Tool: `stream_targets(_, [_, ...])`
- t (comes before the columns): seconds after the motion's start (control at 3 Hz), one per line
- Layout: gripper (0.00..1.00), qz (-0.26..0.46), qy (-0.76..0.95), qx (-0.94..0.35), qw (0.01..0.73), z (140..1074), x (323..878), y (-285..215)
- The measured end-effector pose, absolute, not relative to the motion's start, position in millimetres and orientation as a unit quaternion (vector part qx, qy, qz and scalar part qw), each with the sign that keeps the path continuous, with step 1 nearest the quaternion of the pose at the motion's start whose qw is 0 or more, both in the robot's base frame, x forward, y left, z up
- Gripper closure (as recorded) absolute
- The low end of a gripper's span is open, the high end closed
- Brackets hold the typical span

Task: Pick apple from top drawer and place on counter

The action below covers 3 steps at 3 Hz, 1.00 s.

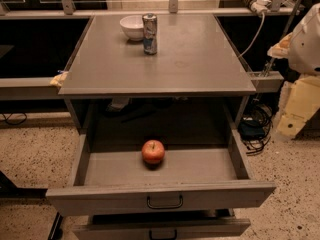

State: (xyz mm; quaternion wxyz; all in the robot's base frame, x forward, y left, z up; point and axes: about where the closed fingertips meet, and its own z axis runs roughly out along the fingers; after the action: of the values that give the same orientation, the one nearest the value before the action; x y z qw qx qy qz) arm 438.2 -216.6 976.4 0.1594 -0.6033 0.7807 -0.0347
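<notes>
The apple (153, 151), red with yellowish patches, lies in the open top drawer (160, 196), near the middle of its floor. The drawer is pulled out toward me, its flat front with a small black handle (164, 202) facing me. The counter (160, 54) is the flat grey top of the cabinet above it. My gripper (287, 45) shows as a pale shape with the white arm at the right edge, level with the counter's right side. It is well away from the apple and holds nothing that I can see.
A white bowl (132, 27) and a drinks can (149, 33) stand at the back of the counter. The lower drawer (162, 230) sticks out slightly below. Cables (255, 129) lie on the floor to the right. A rail runs behind the cabinet.
</notes>
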Motion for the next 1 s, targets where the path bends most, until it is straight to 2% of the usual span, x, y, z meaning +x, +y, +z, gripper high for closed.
stream_targets(0.33, [0.00,-0.035,0.781,-0.603,0.159,976.4,438.2,-216.6])
stream_targets(0.67, [0.17,-0.015,0.779,-0.601,0.179,956.3,443.5,-203.6])
stream_targets(1.0, [0.40,0.061,0.770,-0.600,0.209,889.6,453.9,-157.1])
